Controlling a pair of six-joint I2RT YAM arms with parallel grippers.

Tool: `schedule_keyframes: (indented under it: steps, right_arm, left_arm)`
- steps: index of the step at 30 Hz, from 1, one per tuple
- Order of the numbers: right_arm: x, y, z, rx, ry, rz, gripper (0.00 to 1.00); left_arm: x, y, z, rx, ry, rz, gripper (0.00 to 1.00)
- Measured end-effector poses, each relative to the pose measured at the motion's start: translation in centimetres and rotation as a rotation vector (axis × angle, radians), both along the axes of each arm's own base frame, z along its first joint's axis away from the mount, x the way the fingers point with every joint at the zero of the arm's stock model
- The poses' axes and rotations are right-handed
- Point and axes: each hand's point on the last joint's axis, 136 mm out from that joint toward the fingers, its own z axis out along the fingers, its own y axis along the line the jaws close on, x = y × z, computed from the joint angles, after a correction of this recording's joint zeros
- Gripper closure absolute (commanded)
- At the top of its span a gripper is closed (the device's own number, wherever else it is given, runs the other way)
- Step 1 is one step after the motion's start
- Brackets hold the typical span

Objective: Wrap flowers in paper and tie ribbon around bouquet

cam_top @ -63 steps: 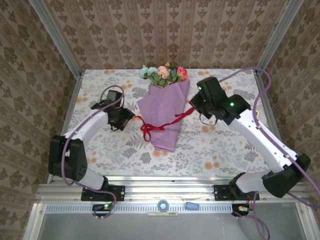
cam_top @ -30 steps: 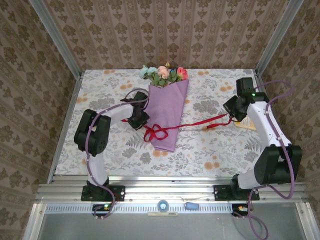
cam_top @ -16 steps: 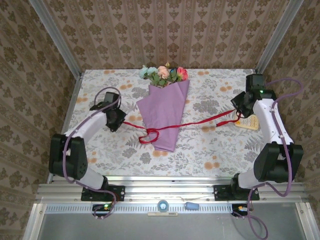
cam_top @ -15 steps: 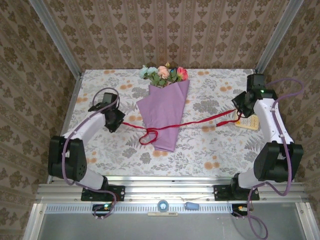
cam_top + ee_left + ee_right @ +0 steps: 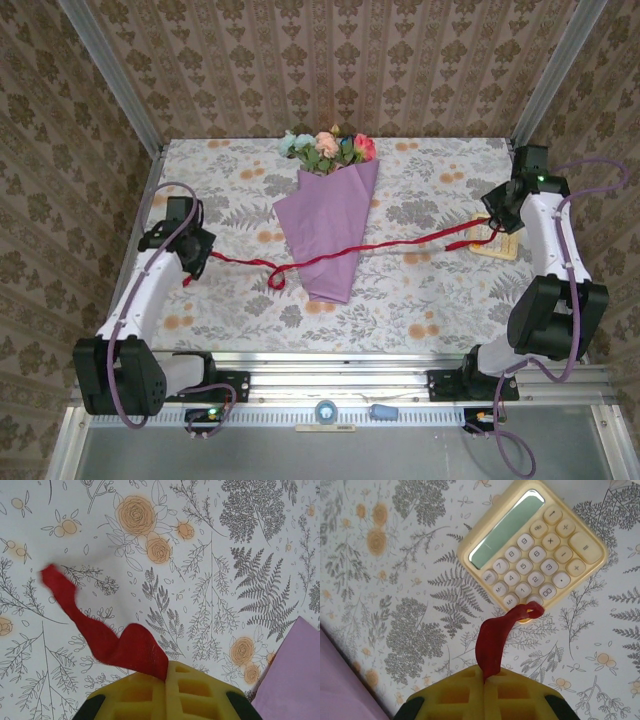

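The flower-printed tablecloth (image 5: 420,290) covered the whole table. At its middle lay the bouquet (image 5: 330,225), a lilac-purple paper cone with its tip toward 6 o'clock and its open mouth toward 12. The ribbon (image 5: 400,243) ran nearly straight across the table from 9 o'clock to 3 o'clock. It passed over the lower part of the cone, with a small loop just beside the cone's 8 o'clock edge. The flowers (image 5: 327,147), pink, pale blue and red, stuck out of the cone's mouth at 12 o'clock.

A cream calculator (image 5: 503,247) sat near the table's 3 o'clock edge. The left gripper (image 5: 192,262) was well out at 9 o'clock from the bouquet. In its wrist view its yellow jaws were clenched on one red ribbon end (image 5: 120,647), and a corner of the purple paper showed at 4 o'clock. The right gripper (image 5: 492,222) was at 3 o'clock, pinched tight on the other ribbon end (image 5: 495,642), whose free tip curled over the calculator's (image 5: 532,560) near edge.
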Motion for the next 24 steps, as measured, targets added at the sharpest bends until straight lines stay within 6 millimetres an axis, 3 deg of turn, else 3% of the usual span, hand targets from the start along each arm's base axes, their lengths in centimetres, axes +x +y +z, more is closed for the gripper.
schedule_keyframes:
  steps: [1, 2, 4, 6, 8, 12, 18, 21, 24]
  right_arm:
    - [0.1, 0.1, 0.1, 0.0, -0.002, 0.002, 1.0]
    - [0.1, 0.2, 0.0, 0.001, -0.001, 0.006, 0.98]
    - [0.2, 0.7, -0.1, 0.006, 0.0, 0.019, 0.79]
    - [0.0, 1.4, -0.5, 0.016, 0.009, 0.026, 0.64]
    - [-0.4, 2.0, -1.2, 0.023, 0.031, 0.041, 0.55]
    - [-2.4, 3.1, -1.7, 0.022, 0.065, 0.049, 0.41]
    - [-4.6, 3.8, 2.3, -0.044, -0.019, 0.063, 0.39]
    - [-5.2, 3.9, 2.8, -0.063, -0.02, 0.064, 0.38]
    - [-5.4, 4.2, 2.5, -0.068, -0.01, 0.073, 0.39]
  left_arm:
    - [0.0, -0.2, -0.2, -0.011, 0.005, -0.002, 1.0]
    - [0.0, -0.5, -0.4, -0.02, 0.012, -0.006, 0.93]
    - [0.0, -1.5, -1.2, -0.046, 0.036, -0.024, 0.66]
    - [-0.2, -2.6, -2.1, -0.063, 0.072, -0.043, 0.52]
    - [-0.8, -3.4, -2.7, -0.064, 0.109, -0.052, 0.46]
    - [-1.4, -5.4, -1.6, -0.065, 0.118, -0.085, 0.42]
    - [-1.2, -10.6, 1.5, -0.121, 0.051, -0.15, 0.43]
    - [-1.4, -13.7, 1.2, -0.168, 0.057, -0.181, 0.43]
    - [-1.3, -17.9, -0.8, -0.234, 0.095, -0.198, 0.42]
